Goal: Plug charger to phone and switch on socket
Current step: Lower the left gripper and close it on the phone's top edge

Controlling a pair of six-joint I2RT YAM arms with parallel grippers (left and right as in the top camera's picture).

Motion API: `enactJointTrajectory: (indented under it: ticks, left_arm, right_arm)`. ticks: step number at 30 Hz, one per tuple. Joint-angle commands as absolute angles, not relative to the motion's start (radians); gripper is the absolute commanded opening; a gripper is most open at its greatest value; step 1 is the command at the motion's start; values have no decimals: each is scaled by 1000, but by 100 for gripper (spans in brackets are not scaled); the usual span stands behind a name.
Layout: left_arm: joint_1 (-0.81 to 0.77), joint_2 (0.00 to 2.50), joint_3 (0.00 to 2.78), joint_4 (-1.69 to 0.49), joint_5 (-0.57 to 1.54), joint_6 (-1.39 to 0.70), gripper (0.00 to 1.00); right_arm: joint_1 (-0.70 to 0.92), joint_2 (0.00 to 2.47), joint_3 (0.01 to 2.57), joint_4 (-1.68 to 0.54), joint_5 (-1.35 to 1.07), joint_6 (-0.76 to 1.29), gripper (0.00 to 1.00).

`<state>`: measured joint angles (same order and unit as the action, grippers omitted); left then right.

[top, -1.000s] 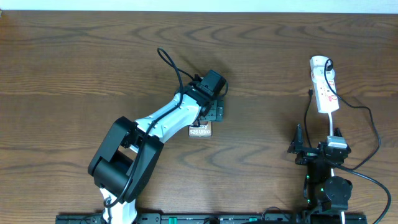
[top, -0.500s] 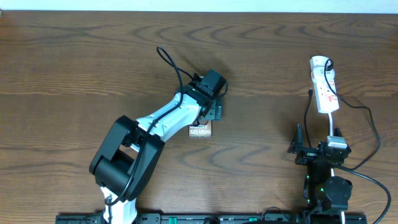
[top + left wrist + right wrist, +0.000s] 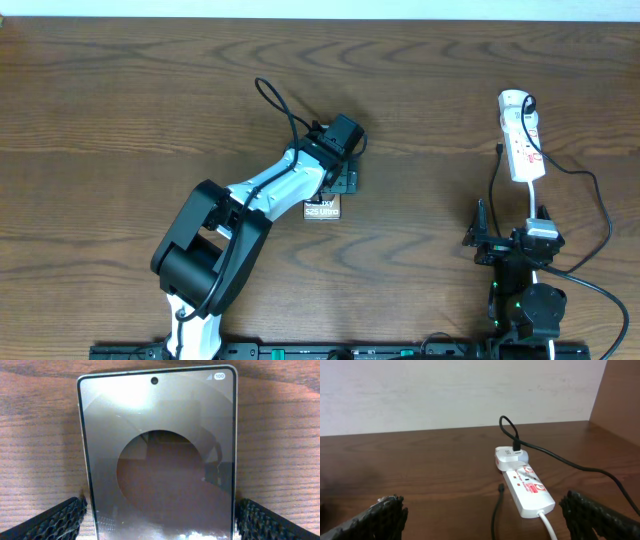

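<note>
The left tool (image 3: pixel 161 519) is released, jaws wide, one finger on each side of the phone (image 3: pixel 157 460) but neither clearly touching it. The phone lies flat and face up near the middle of the bench (image 3: pixel 120 120), its long edges running between the fingers. The screen is dim, with a battery mark in its top corner.

The right tool (image 3: pixel 487 517) is also released and holds nothing. It hovers by the near edge at the right, facing the socket (image 3: pixel 530 490). The socket lies toward the far right corner. The charger (image 3: pixel 560 460) loops from a white adapter (image 3: pixel 509 457) at the socket's far end. Its tip (image 3: pixel 501 488) rests loose on the bench just beside the socket, well apart from the phone.

The step in hand looks like gripping the phone. To do it well, close squarely on the two long edges, low and level, so the phone does not tilt or skid. Avoid squeezing the side buttons. Its port end is out of view, so which way it faces cannot be told; it should end up turned toward the tip.
</note>
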<state>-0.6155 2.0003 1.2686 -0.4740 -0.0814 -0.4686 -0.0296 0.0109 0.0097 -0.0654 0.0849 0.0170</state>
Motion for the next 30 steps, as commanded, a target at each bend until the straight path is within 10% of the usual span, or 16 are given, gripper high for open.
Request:
enactJointTrajectory:
  ticks: [1, 30]
  left_arm:
    - [-613, 2026, 1270, -482, -86, -524, 98]
    - [-612, 2015, 1270, -539, -86, -525, 67]
  right_arm:
    - [-32, 6, 5, -67, 84, 6, 99]
    - [-32, 6, 5, -67, 84, 6, 99]
